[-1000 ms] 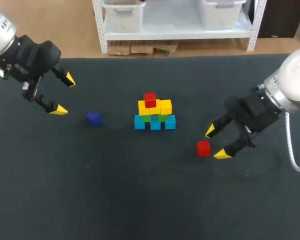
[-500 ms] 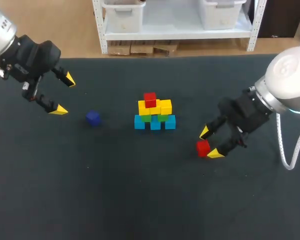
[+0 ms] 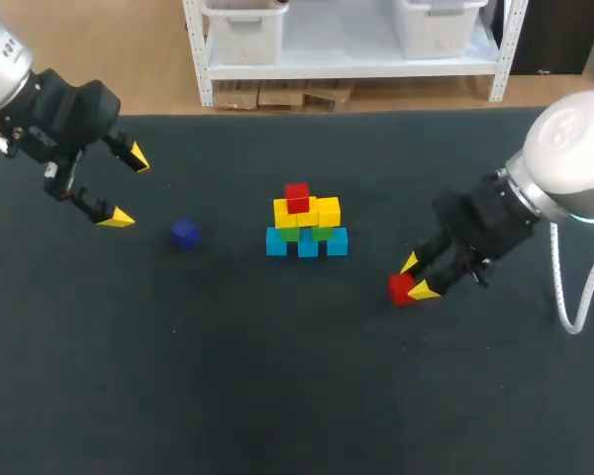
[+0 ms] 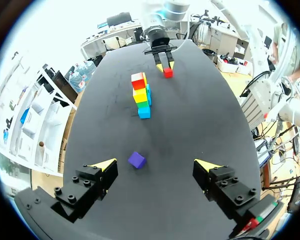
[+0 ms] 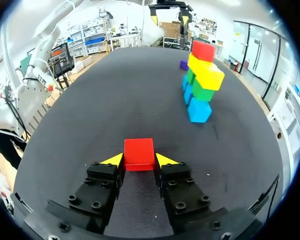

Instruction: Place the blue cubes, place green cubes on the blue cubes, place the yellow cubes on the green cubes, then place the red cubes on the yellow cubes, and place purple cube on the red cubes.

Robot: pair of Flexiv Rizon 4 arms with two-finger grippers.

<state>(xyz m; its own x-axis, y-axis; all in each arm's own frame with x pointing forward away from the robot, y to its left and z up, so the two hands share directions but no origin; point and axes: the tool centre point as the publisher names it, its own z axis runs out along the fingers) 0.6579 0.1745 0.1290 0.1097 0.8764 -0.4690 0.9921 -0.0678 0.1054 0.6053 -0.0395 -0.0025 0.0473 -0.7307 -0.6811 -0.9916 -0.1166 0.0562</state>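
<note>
One red cube (image 5: 139, 151), loose before, now sits clamped in right claw (image 5: 139, 160).

A small stack stood at the middle of the dark table (image 3: 277, 396): blue cubes (image 3: 307, 243) in a row, green cubes (image 3: 305, 234) on them, yellow cubes (image 3: 309, 212) above, and one red cube (image 3: 297, 196) on top. A purple cube (image 3: 185, 233) lay alone to the stack's left, near the left gripper (image 3: 127, 187), which hung at the table's far left with its fingers spread wide. To the stack's right, the right gripper (image 3: 416, 277) held its yellow tips against either side of a second red cube (image 3: 400, 288) on the table.
</note>
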